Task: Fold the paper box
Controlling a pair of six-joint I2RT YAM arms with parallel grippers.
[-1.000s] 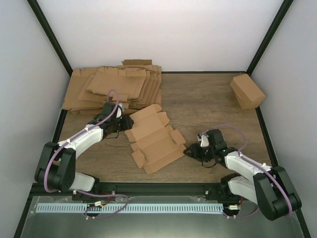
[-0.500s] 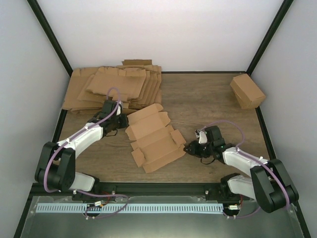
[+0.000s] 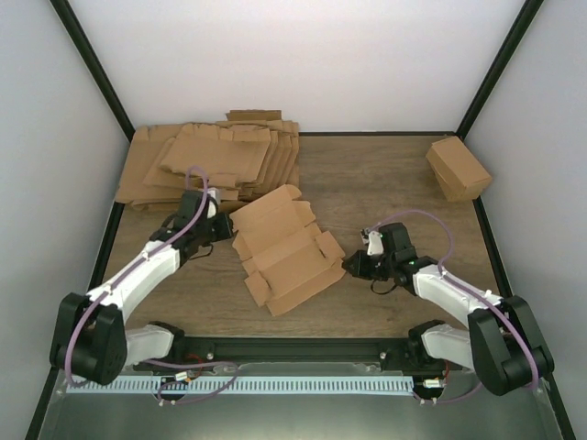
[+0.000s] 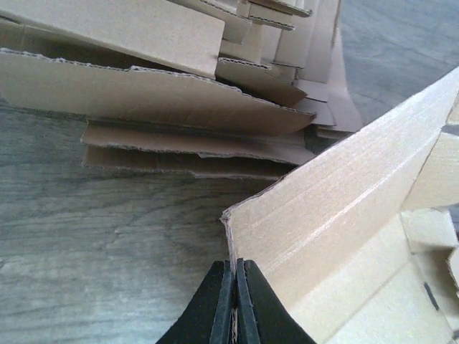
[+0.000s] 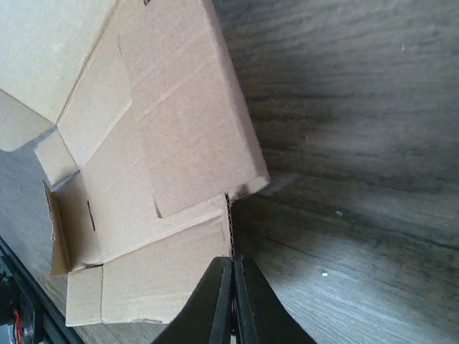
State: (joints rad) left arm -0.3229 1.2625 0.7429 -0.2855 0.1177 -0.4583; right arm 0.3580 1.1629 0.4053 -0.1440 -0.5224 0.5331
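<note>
Clamping down on both sides now. A second ago both sets of jaws were hanging open next to the paper box [image 3: 284,249], and they've since snapped shut on it. My left jaws are pinching the sheet's edge right under a corner, with the black fingertips [image 4: 219,301] squeezed together and the cardboard running down between them. The right jaws have the opposite edge, and you can see the thin corrugated rim standing straight up out of the tips [image 5: 221,287]. The sheet has also swung a bit toward the far-left since then, and the panel on my left side looks tipped up off the wood rather than lying flat. My read is that the grabbing part is done and the actual folding hasn't started: flaps are still splayed and no walls are up. The box sits mid-worktop between my two arms, still basically one open die-cut. The worktop [image 3: 385,197] is dark wood grain and pretty smooth, so I'd guess the sheet slides easily if I pull unevenly. Further back on the left there's a thick pile of sheets [image 3: 211,163], close behind my left wrist. An already made-up cuboid [image 3: 458,169] sits in the far-right corner, well apart from everything. Past that it's plain white walls [image 3: 303,64] with black frame posts [image 3: 92,69].
</note>
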